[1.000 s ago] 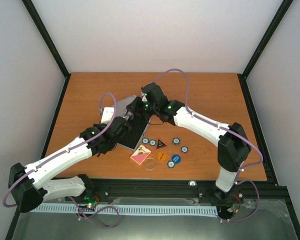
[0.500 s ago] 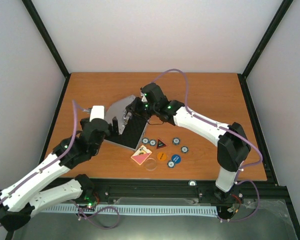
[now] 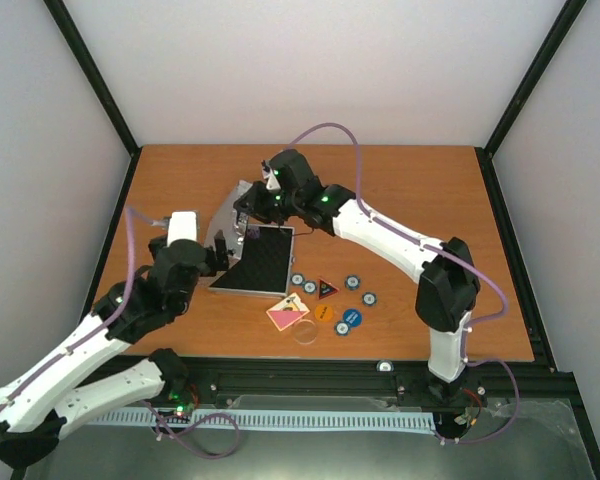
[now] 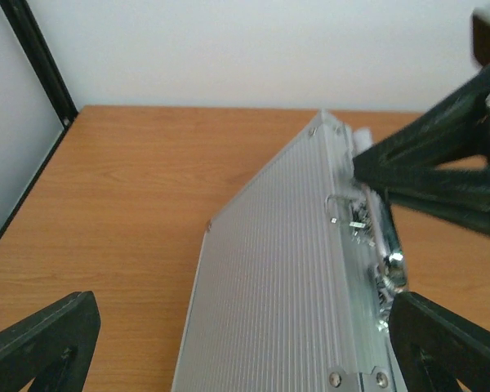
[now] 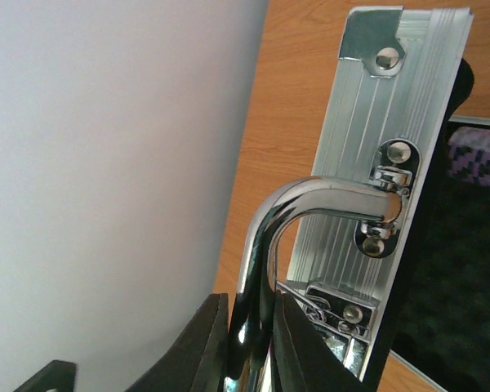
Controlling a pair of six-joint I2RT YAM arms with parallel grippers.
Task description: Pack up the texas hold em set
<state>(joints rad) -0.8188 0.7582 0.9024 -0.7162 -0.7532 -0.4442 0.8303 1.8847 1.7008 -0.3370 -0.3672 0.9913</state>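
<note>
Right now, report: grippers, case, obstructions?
Right gripper shut on chrome handle. Left gripper open, off the aluminium case. Case open, foam showing; chips, pink card deck loose on table beside it. Nothing blocking.

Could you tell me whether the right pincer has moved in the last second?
Yes. The right pincer, gripping the case handle, went left and away, farther from the red-black triangle.

No legible text, labels or numbers anywhere.
</note>
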